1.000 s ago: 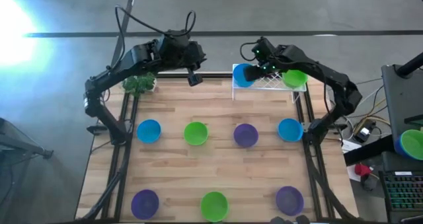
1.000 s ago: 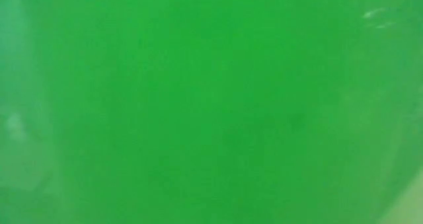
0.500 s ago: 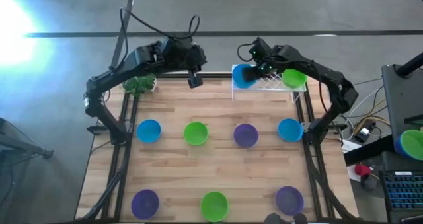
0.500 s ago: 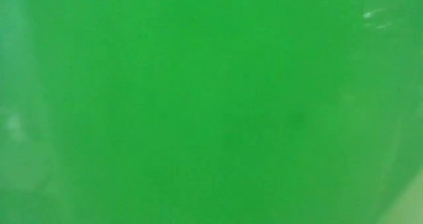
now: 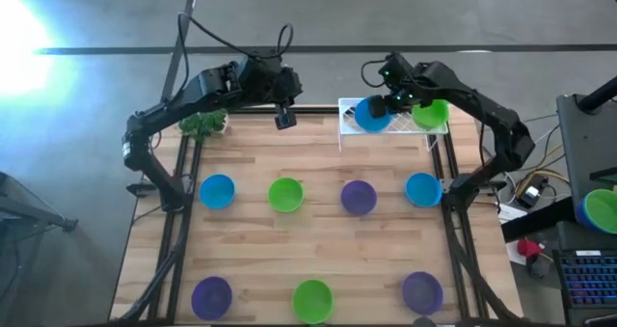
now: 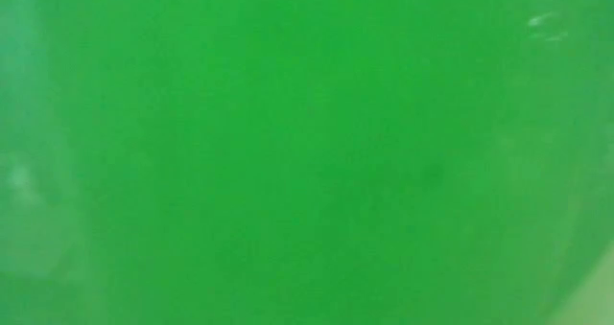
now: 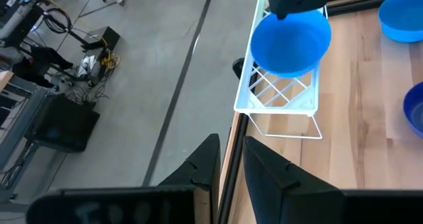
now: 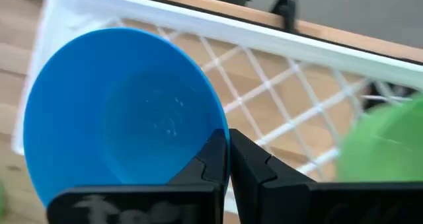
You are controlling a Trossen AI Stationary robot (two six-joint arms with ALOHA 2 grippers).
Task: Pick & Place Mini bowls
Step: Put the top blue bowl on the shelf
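My right gripper (image 8: pixel 228 159) is at the table's far right, over the white wire rack (image 5: pixel 395 124), and is shut on a blue mini bowl (image 5: pixel 370 115). A green mini bowl (image 5: pixel 431 113) lies in the rack beside it. Seven more mini bowls rest on the wooden table: a middle row starting at a blue one (image 5: pixel 217 191) and a near row starting at a purple one (image 5: pixel 211 294). My left gripper (image 5: pixel 284 119) hovers at the far edge, left of the rack. Its fingers (image 7: pixel 210 159) are nearly together with nothing between them. My right gripper pinches the blue bowl's rim (image 8: pixel 213 133), one finger inside the bowl and one outside. The fingers come from above, seen in the left wrist view over the bowl's top edge (image 7: pixel 291 18). The bowl hangs tilted below them over the rack; whether it touches the wires I cannot tell.
A leafy green toy plant (image 5: pixel 202 122) stands at the far left corner. The low view is filled by a green surface (image 6: pixel 307 152) right against the lens. A monitor stand and cables (image 5: pixel 578 153) lie beyond the table's right edge.
My right gripper has moved a little toward the table's right edge over the rack. The blue bowl has gone with it and now sits closer to the green bowl.
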